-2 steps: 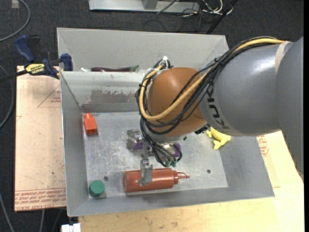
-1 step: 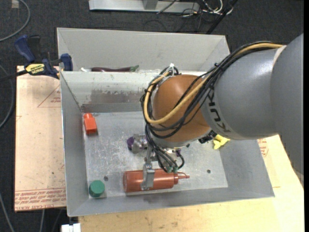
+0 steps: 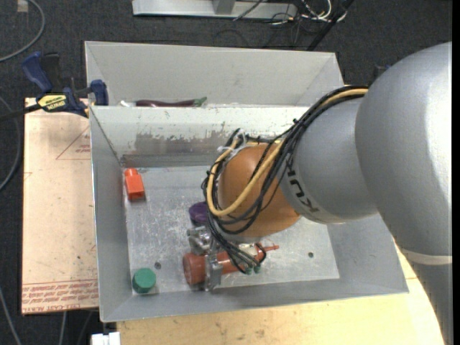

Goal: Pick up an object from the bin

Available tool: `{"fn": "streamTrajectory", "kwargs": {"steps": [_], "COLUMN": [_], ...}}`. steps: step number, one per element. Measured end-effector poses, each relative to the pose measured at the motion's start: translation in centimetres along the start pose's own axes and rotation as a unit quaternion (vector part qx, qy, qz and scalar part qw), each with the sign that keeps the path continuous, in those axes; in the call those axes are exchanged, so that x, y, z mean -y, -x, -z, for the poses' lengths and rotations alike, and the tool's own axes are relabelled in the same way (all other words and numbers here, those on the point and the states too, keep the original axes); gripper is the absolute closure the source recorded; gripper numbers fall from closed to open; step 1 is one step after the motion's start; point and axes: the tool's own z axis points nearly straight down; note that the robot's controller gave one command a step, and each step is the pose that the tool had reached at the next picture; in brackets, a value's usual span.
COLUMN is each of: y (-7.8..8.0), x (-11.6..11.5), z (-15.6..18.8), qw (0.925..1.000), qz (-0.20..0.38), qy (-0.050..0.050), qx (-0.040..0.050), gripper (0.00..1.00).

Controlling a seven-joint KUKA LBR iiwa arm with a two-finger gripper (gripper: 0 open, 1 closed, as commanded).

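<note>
My gripper [image 3: 208, 259] is low in the bin, near the front wall and a little left of the middle. A dark red, rounded thing [image 3: 192, 267] lies right against its left side; whether it is gripped is hidden. A red and white thing [image 3: 251, 253] pokes out on the gripper's right. Just behind the gripper, a small purple thing [image 3: 198, 211] is half hidden under the arm's cover.
An orange block [image 3: 134, 184] lies at the back left of the bin floor. A green round cap [image 3: 144, 280] sits in the front left corner. The arm with its orange cover and cables hangs over the bin's right half.
</note>
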Motion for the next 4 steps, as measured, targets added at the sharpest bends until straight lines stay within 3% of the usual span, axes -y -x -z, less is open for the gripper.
{"fn": "streamTrajectory", "kwargs": {"steps": [1, 2, 3, 4], "y": [0.0, 0.4, 0.4, 0.6], "x": [0.0, 4.2, 4.1, 5.5], "z": [0.0, 8.4, 8.4, 4.4], "qw": [1.0, 0.9744, 0.9744, 0.9748], "qz": [0.0, 0.225, 0.225, 0.223], "qy": [0.0, 0.001, 0.001, 0.0], "qx": [-0.0001, 0.0012, 0.001, 0.0056], "gripper": [1.0, 1.0, 1.0, 1.0]}}
